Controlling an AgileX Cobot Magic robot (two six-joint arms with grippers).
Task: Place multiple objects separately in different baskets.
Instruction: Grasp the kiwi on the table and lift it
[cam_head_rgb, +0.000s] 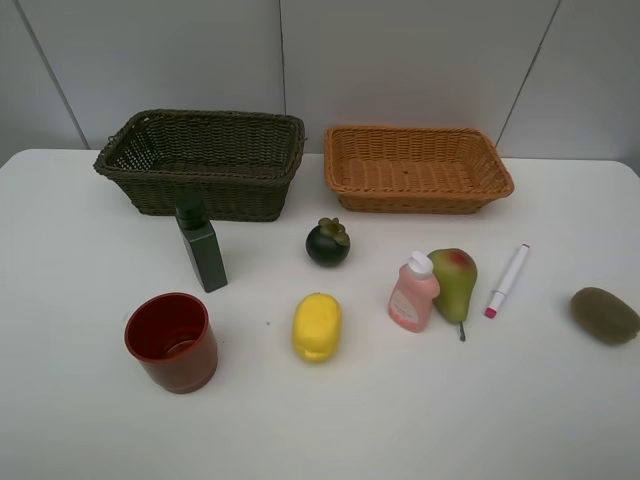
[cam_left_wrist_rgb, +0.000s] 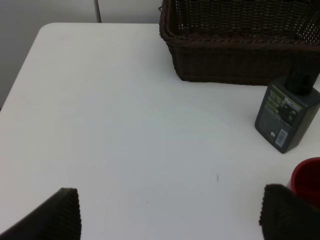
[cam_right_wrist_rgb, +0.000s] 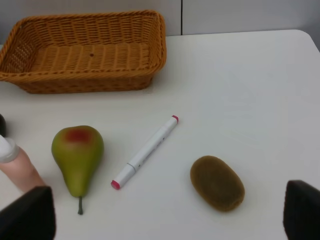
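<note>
On the white table stand a red cup (cam_head_rgb: 171, 341), a dark green bottle (cam_head_rgb: 202, 247), a dark mangosteen (cam_head_rgb: 327, 242), a yellow lemon (cam_head_rgb: 317, 326), a pink white-capped bottle (cam_head_rgb: 413, 293), a green-red pear (cam_head_rgb: 455, 281), a white pink-tipped marker (cam_head_rgb: 507, 280) and a brown kiwi (cam_head_rgb: 604, 315). Behind them sit the dark basket (cam_head_rgb: 204, 163) and the orange basket (cam_head_rgb: 415, 168), both with nothing inside. Neither arm shows in the high view. My left gripper (cam_left_wrist_rgb: 170, 212) is open over bare table near the green bottle (cam_left_wrist_rgb: 286, 111). My right gripper (cam_right_wrist_rgb: 165, 215) is open near the kiwi (cam_right_wrist_rgb: 217, 182), pear (cam_right_wrist_rgb: 77, 158) and marker (cam_right_wrist_rgb: 145, 151).
The table's back edge (cam_left_wrist_rgb: 20, 80) and a grey wall lie behind the baskets. The dark basket (cam_left_wrist_rgb: 240, 45) and the cup's rim (cam_left_wrist_rgb: 306, 180) show in the left wrist view, the orange basket (cam_right_wrist_rgb: 85, 52) in the right wrist view.
</note>
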